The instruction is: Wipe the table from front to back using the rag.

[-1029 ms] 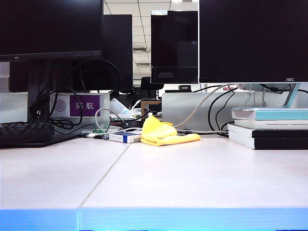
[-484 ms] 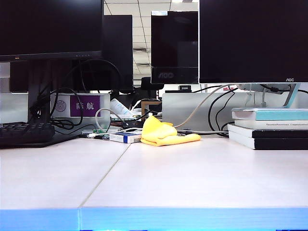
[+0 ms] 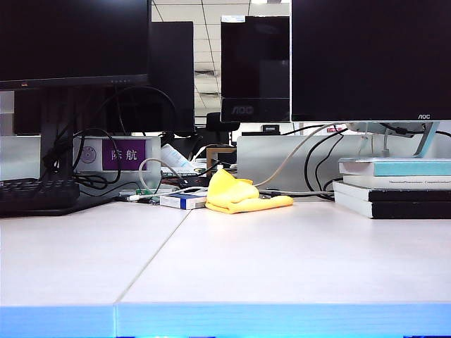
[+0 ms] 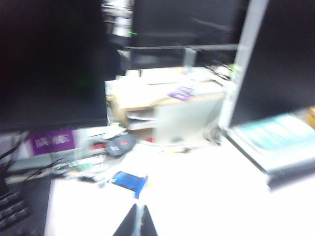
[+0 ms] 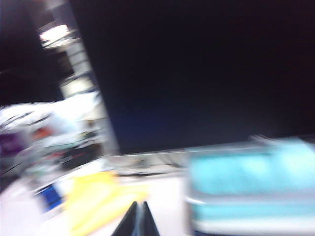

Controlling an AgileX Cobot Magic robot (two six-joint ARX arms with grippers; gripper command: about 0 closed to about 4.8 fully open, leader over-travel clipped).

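Observation:
The yellow rag (image 3: pixel 243 197) lies crumpled at the back of the pale table (image 3: pixel 282 260), between the monitors. Neither arm appears in the exterior view. In the blurred right wrist view my right gripper (image 5: pixel 137 205) has its dark fingers pressed together, empty, hanging above the table with the rag (image 5: pixel 96 199) a short way ahead and to one side. The equally blurred left wrist view has my left gripper (image 4: pixel 136 209) shut and empty above the bright table (image 4: pixel 206 196). The rag is washed out or hidden there.
A small white-and-blue box (image 3: pixel 183 201) sits just left of the rag, also seen as the blue box (image 4: pixel 129 181). Stacked books (image 3: pixel 394 186) stand at the back right, a keyboard (image 3: pixel 35 193) and cables back left, and monitors (image 3: pixel 366 60) behind.

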